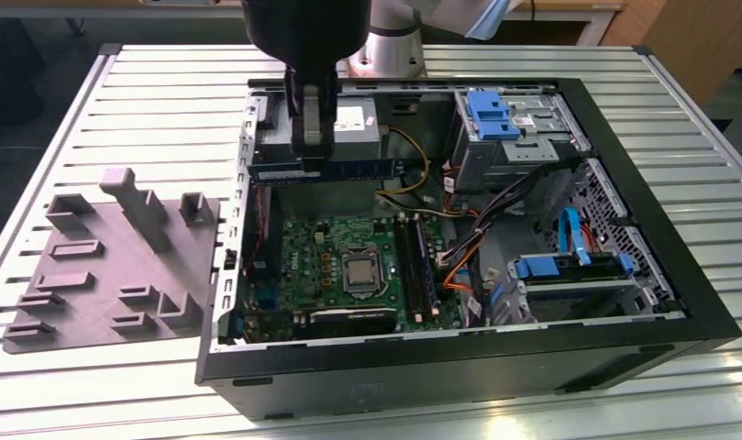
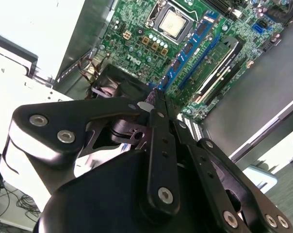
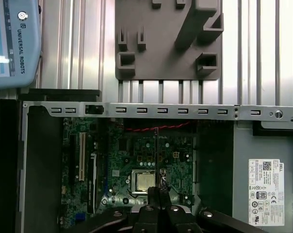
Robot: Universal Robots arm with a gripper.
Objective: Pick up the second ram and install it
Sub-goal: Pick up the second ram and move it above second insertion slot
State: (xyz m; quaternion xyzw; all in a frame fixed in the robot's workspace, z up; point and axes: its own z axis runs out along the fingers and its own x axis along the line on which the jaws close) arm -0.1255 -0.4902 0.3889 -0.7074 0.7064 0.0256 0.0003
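Observation:
My gripper (image 1: 312,158) hangs over the back left part of the open computer case (image 1: 664,302) and is shut on the second ram (image 1: 352,169). It is a long blue-green stick with black chips, held level above the motherboard (image 1: 327,257). In the second wrist view the second ram (image 2: 185,51) runs out from the closed fingertips (image 2: 158,104) over the board. Beside it lie the black memory slots (image 2: 224,73). The first wrist view has the gripper (image 3: 157,193) above the processor socket (image 3: 142,180).
Another memory stick (image 2: 215,60) sits in one of the slots (image 1: 416,261). The case also holds the power supply (image 1: 359,124), blue drive brackets (image 1: 491,115) and loose cables (image 1: 462,252). A grey fixture plate with upright blocks (image 1: 114,266) lies on the slatted table at the exterior view's left.

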